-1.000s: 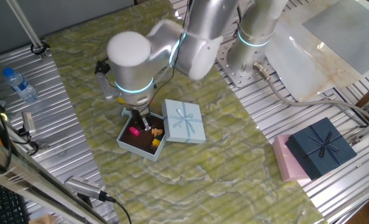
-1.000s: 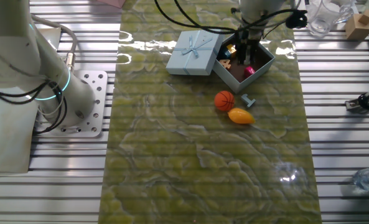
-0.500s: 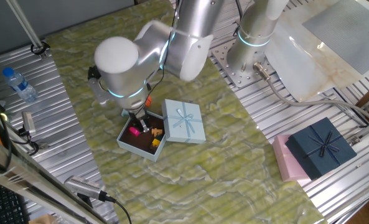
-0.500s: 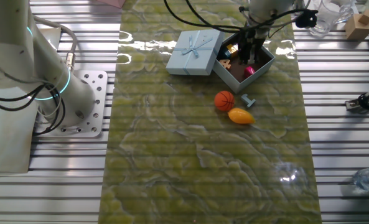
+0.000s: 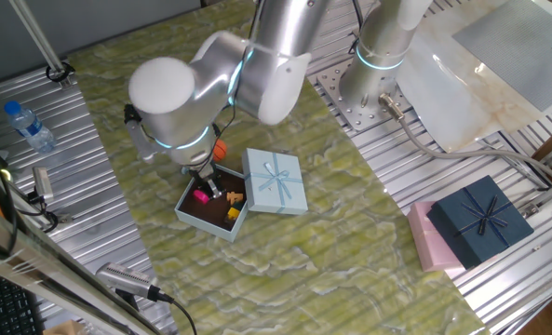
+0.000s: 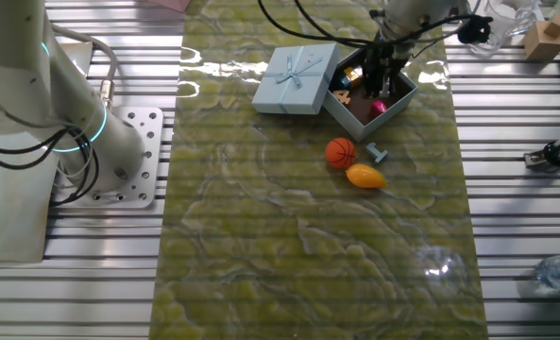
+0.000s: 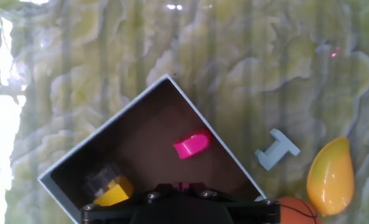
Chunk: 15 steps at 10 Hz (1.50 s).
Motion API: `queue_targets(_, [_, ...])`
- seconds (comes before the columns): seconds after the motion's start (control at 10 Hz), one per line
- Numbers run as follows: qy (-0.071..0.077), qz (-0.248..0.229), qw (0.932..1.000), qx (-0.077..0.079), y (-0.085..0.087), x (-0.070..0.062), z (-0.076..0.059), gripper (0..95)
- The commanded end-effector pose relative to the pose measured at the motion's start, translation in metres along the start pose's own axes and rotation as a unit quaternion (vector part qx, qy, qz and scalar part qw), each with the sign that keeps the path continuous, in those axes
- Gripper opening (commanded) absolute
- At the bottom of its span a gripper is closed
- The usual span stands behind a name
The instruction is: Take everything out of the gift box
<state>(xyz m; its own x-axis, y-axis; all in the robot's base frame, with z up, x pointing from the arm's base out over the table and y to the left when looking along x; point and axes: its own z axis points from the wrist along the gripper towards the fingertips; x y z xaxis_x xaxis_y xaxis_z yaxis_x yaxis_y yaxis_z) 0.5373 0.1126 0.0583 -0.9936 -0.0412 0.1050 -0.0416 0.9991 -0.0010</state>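
Observation:
The pale-blue gift box [image 5: 194,212] [image 6: 404,92] [image 7: 103,140] stands open, and its bowed lid [image 5: 276,181] [image 6: 296,78] lies flat beside it. Inside lie a magenta piece [image 7: 191,145] [image 5: 201,196] [image 6: 378,107], a yellow block [image 7: 112,190] and small orange bits [image 5: 234,212]. Outside on the cloth lie an orange basketball [image 6: 341,153] [image 7: 294,209], a yellow-orange mango [image 6: 364,176] [image 7: 329,176] and a pale-blue T piece [image 6: 378,152] [image 7: 276,149]. My gripper [image 5: 212,186] [image 6: 380,87] [image 7: 182,185] hangs just over the box's inside; its fingertips show inside the box.
A dark navy box [image 5: 480,221] sits on a pink box [image 5: 424,244] at the table's edge. A water bottle [image 5: 29,127] and a tool [image 5: 131,281] lie on the metal slats. The arm's base [image 6: 62,142] stands beside the green cloth.
The arm has swung sideways over the box, but the gripper's fingers have barely moved. The toys and the lid have not moved.

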Motion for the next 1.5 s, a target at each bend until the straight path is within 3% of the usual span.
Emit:
queue_targets(0.1, [0.0, -0.005, 1.0, 0.003, -0.001, 0.004, -0.002, 0.0])
queue_targets(0.6, [0.016, 0.006, 0.9999, 0.003, -0.001, 0.004, -0.002, 0.0])
queue_targets(1.0, [0.011, 0.018, 0.9998, 0.005, 0.007, -0.008, -0.002, 0.0])
queue_targets(1.1, [0.007, 0.022, 0.9997, 0.005, 0.014, -0.016, -0.001, 19.0])
queue_targets(1.3, [0.004, 0.033, 0.9994, 0.007, 0.024, -0.029, 0.004, 19.0])
queue_targets(1.5, [-0.002, 0.027, 0.9996, 0.01, 0.024, -0.027, 0.003, 19.0])
